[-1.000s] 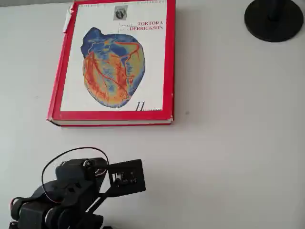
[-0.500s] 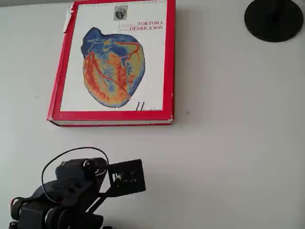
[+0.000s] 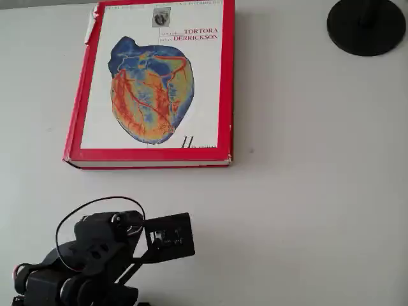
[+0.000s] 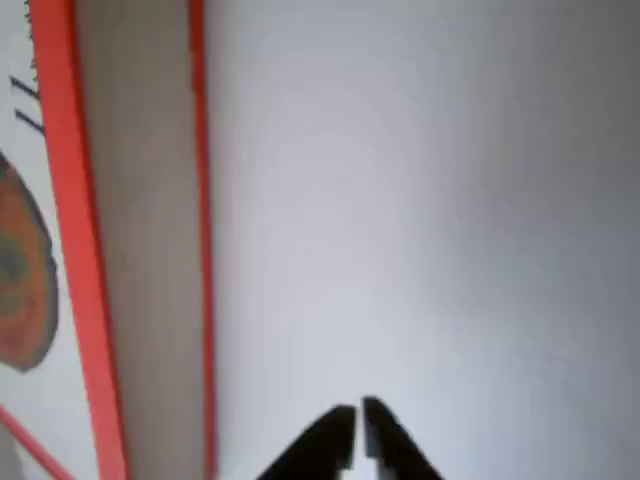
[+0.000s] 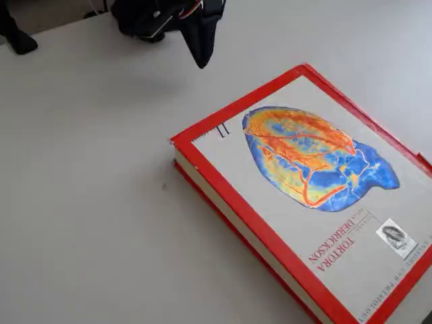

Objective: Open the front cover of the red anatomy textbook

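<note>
Nothing has visibly moved since the earlier frames; arm and book sit as before. Red anatomy textbook (image 3: pixel 153 86) lies flat and closed at the desk's (image 3: pixel 306 191) far edge in the overhead view, front cover (image 5: pixel 310 169) up, heart picture showing. Gripper (image 4: pixel 358 420) hangs above bare desk, near the book's page-edge side, apart from it, fingers (image 5: pixel 201 40) almost closed and holding nothing. Black round disc (image 3: pixel 366 25) sits at the far right corner.
</note>
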Tool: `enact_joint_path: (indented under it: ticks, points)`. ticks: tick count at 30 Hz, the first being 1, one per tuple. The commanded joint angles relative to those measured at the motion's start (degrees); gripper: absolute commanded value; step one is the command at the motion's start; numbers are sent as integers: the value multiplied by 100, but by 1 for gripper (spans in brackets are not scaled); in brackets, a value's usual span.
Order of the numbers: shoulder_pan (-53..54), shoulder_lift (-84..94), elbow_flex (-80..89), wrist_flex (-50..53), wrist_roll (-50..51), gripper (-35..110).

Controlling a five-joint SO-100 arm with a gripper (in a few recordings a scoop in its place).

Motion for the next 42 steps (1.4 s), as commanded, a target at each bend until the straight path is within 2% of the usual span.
enact_joint_path:
  ticks: [1, 24, 27, 30, 31, 32, 34, 37, 42]
  points:
    - [44, 35, -18, -97, 62, 0]
    - [-9, 35, -18, -97, 9, 0]
    - [-44, 35, -9, -141, -35, 6]
    - [290, 35, 176, -940, -88, 7]
    - [527, 35, 202, -1125, -650, 8]
    - [738, 35, 237, -1354, -809, 9]
    - [835, 35, 185, -1362, -1222, 13]
    - [677, -132, -62, -1239, -1239, 21]
    - [712, -2162, -1230, -1916, -1046, 24]
